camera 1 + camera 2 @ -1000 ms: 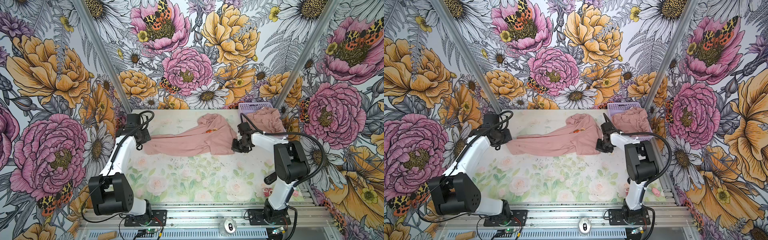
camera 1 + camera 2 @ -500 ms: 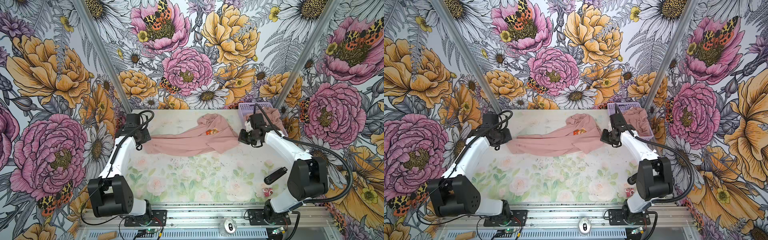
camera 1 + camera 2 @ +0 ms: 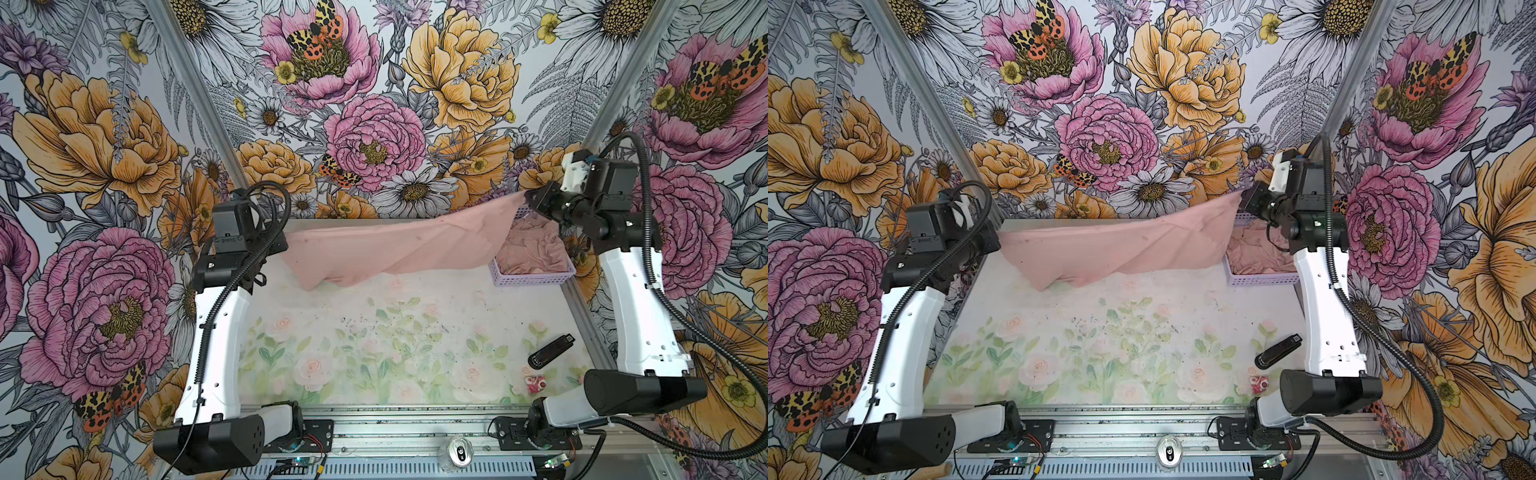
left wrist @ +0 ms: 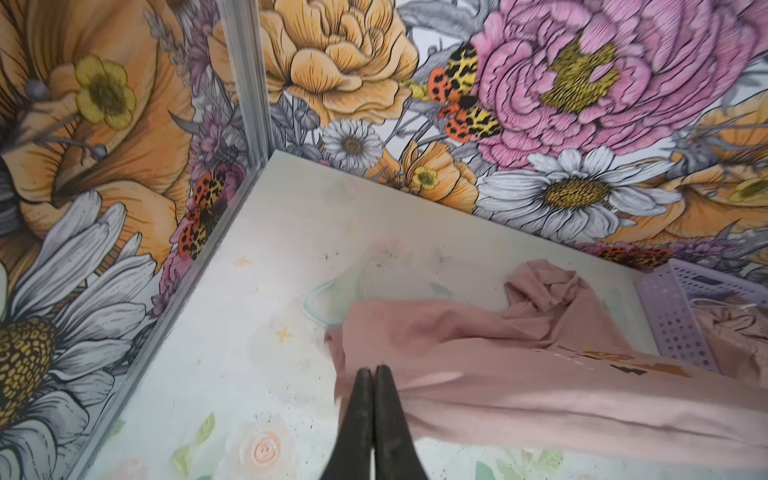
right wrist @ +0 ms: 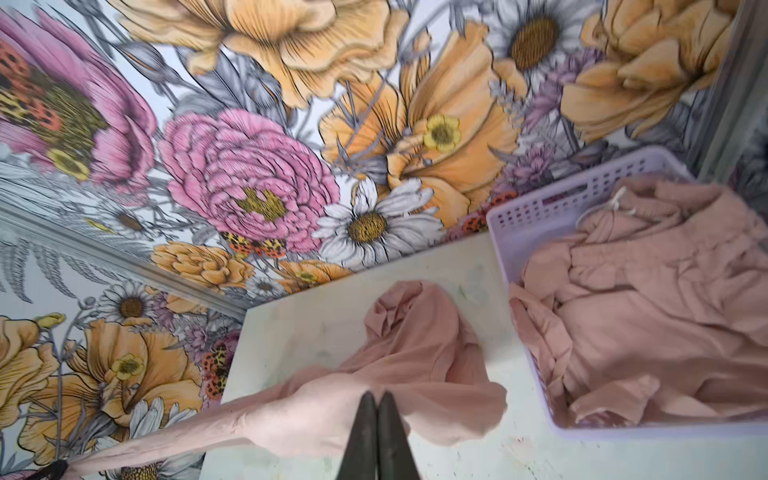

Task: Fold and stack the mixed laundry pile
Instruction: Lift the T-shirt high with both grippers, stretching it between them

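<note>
the dusty-pink t-shirt (image 3: 395, 249) hangs stretched in the air across the back of the table (image 3: 374, 357). it is a wide, sagging sheet with diagonal folds, and its lowest corner droops toward the tabletop — i can't quite tell whether it touches. my left gripper (image 3: 279, 249) pinches the shirt's left end, jaws pressed together on the cloth. my right gripper (image 3: 528, 202) is clamped the same way on the higher right end, above the lavender basket (image 3: 532, 281). both top views show only plain pink. the left wrist view shows the shirt's other face, with its orange-and-dark print (image 4: 615, 362) and small white marks. the right wrist view looks down into the basket — crumpled pink garments (image 5: 644, 316) fill it, with a white drawstring (image 5: 616, 198) lying on top.
</note>
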Controlling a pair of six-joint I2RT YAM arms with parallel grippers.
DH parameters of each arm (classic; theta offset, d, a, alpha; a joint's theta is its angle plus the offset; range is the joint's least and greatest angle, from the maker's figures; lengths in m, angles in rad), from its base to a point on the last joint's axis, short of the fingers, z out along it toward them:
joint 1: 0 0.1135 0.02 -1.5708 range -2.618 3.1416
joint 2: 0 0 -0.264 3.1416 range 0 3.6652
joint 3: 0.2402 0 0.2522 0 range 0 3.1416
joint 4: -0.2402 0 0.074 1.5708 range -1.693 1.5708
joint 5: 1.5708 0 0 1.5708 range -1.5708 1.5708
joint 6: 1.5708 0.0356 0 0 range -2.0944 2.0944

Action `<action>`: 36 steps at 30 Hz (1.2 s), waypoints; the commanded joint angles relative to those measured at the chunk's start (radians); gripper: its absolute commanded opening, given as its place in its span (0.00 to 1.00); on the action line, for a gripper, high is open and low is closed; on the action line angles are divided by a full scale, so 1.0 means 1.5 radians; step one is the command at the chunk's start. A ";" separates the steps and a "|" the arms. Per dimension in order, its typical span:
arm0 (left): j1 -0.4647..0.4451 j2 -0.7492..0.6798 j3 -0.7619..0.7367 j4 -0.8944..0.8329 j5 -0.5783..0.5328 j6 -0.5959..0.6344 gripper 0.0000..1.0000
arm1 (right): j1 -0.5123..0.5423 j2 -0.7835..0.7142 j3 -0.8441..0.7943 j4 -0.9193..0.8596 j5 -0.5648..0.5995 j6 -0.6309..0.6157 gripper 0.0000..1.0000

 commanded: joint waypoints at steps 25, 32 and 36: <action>-0.031 0.143 0.485 0.081 -0.042 0.041 0.00 | -0.016 0.113 0.489 0.012 -0.011 0.026 0.00; -0.005 0.279 0.581 0.114 0.034 -0.047 0.00 | -0.017 0.199 0.491 0.139 0.014 0.036 0.00; 0.009 0.364 0.649 0.136 0.072 -0.098 0.00 | -0.021 0.253 0.512 0.213 0.030 0.050 0.00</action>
